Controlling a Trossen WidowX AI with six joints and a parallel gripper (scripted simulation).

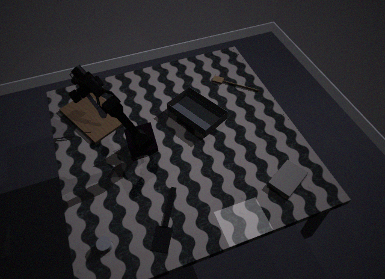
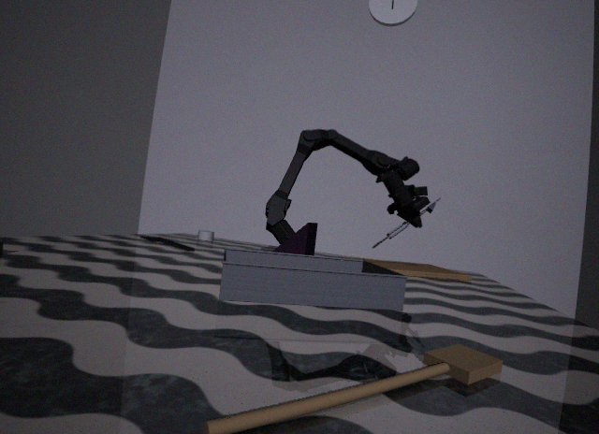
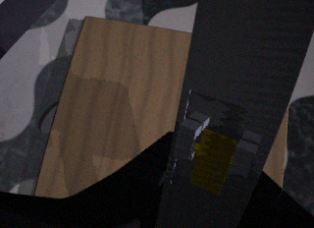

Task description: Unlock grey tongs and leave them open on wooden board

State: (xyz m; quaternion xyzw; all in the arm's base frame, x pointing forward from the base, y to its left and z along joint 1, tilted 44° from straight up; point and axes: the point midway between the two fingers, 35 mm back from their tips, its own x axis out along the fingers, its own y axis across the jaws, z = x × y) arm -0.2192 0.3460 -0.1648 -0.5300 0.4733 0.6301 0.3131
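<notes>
My gripper [image 1: 88, 94] [image 2: 415, 215] [image 3: 197, 145] is shut on the grey tongs [image 1: 98, 109] [image 2: 394, 233] [image 3: 245, 78] and holds them in the air above the wooden board [image 1: 89, 122] [image 2: 425, 269] [image 3: 118, 104]. The tongs are tilted, with their tips pointing down and towards the tin. Their arms look closed together. In the wrist view a yellow lock piece [image 3: 212, 161] shows on them near the fingers. The grey roasting tin [image 1: 197, 112] [image 2: 312, 284] stands empty at the middle of the mat, apart from the board.
A wooden mallet [image 1: 234, 83] [image 2: 348, 396] lies at the mat's far side. A grey block [image 1: 287, 178], a see-through sheet [image 1: 242, 225], a dark spatula [image 1: 164, 220] and a small round cup [image 1: 103, 243] [image 2: 205, 235] lie along the other edges. The arm's base [image 1: 141, 139] stands beside the board.
</notes>
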